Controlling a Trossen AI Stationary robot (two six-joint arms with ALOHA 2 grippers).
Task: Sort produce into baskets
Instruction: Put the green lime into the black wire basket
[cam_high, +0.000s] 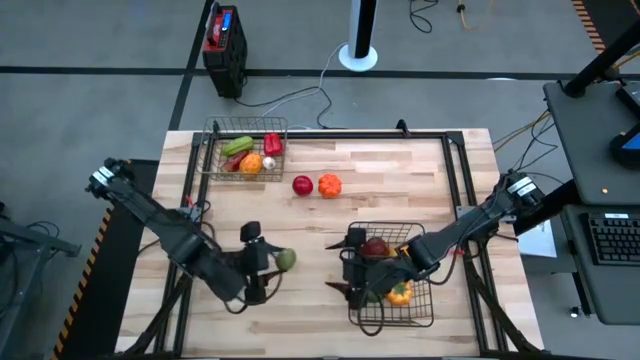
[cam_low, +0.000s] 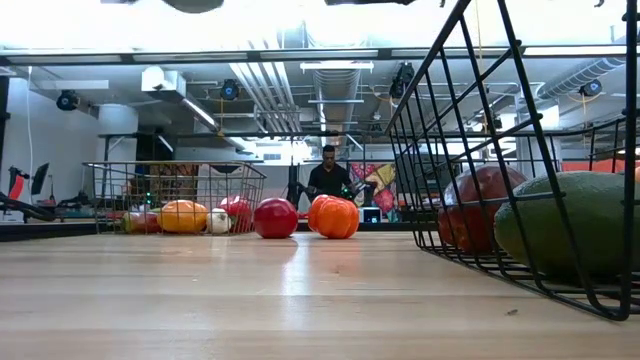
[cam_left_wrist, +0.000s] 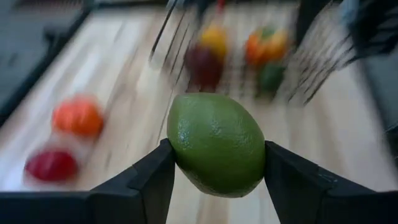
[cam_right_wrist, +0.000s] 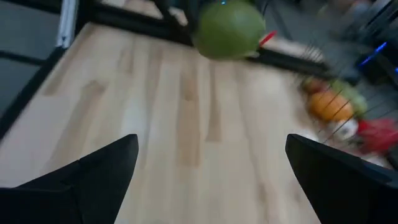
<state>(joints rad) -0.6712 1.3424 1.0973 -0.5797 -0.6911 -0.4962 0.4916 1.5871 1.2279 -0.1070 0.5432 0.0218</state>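
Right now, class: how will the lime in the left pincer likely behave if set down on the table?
The lime looks round, so it would probably roll. It keeps its shape between the fingers, so likely stiff. Its skin looks glossy, perhaps slippery.

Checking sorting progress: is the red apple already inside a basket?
No: the red apple lies on the bare table beside the orange fruit, outside both baskets.
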